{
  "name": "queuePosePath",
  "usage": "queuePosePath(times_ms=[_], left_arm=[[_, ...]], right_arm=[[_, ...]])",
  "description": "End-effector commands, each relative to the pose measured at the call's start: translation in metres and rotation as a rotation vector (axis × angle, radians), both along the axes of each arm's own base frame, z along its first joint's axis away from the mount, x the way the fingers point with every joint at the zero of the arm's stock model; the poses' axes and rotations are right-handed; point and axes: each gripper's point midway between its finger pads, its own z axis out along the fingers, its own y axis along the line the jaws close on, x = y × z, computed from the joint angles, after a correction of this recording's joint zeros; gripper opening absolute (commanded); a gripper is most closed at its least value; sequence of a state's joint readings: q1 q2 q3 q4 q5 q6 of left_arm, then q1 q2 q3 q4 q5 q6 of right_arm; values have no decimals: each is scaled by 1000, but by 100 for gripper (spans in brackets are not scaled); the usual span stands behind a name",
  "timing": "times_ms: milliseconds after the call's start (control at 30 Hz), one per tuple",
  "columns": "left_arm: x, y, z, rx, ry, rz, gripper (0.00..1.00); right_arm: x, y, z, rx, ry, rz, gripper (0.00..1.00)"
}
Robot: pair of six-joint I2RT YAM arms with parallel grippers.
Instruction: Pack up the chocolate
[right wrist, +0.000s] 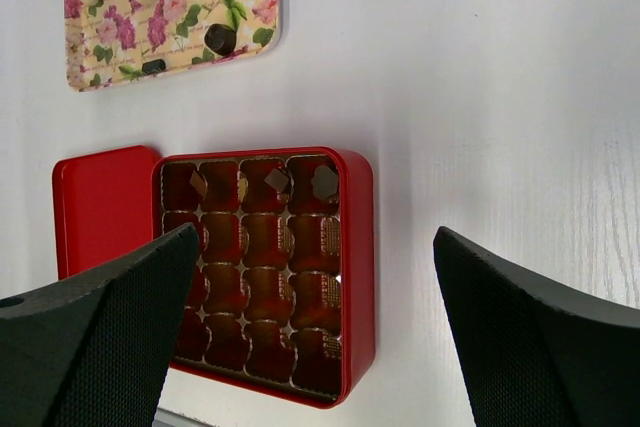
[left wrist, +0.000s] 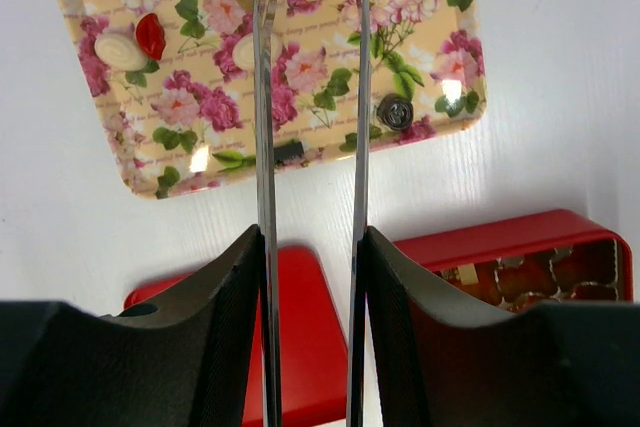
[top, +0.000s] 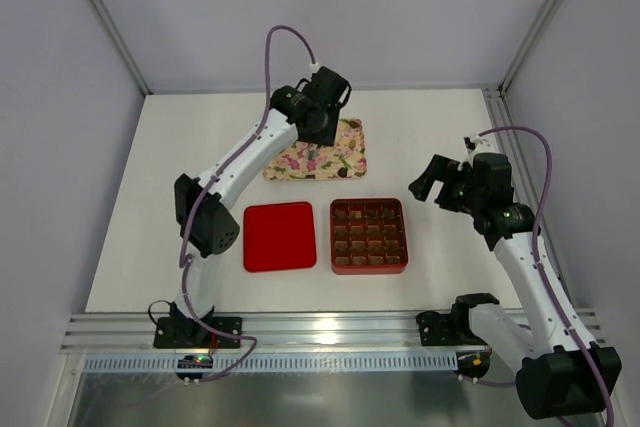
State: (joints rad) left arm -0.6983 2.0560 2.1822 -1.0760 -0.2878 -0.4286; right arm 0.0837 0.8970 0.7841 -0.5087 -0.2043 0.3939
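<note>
The chocolate pieces (left wrist: 120, 49) lie scattered on a pink-and-cream flowered tray (top: 345, 162) at the back of the table; a dark round one (left wrist: 395, 110) sits near the tray's corner. My left gripper (top: 322, 132) hovers over the tray. Its two thin metal blades (left wrist: 263, 97) stand apart; their tips run off the frame's top by pale pieces. The red box (top: 406, 237) with its brown gridded insert holds four pieces (right wrist: 325, 180) in one edge row. My right gripper (top: 430, 185) is wide open and empty (right wrist: 315, 237), above the table to the box's right.
The red lid (top: 280, 237) lies flat just left of the box, also seen in the left wrist view (left wrist: 310, 327). White table surface lies right of the box (right wrist: 500, 147). Metal frame posts stand at the back corners, and a rail runs along the near edge.
</note>
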Motion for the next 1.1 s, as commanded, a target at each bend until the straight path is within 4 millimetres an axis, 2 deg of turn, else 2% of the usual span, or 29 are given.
queuePosePath(times_ms=[0,300,600,1067], left_arm=[[15,3,-5,23,-2,8,43],[31,6,-32,66,12,39,43],[42,1,-53,72,27,41,43],[44,5,-59,76,42,46,42]], right_arm=[[7,2,16,-2,-54,16,100],[5,3,16,0,-53,22,100],[3,2,15,-4,-56,23,100],[2,2,14,-5,-56,26,100]])
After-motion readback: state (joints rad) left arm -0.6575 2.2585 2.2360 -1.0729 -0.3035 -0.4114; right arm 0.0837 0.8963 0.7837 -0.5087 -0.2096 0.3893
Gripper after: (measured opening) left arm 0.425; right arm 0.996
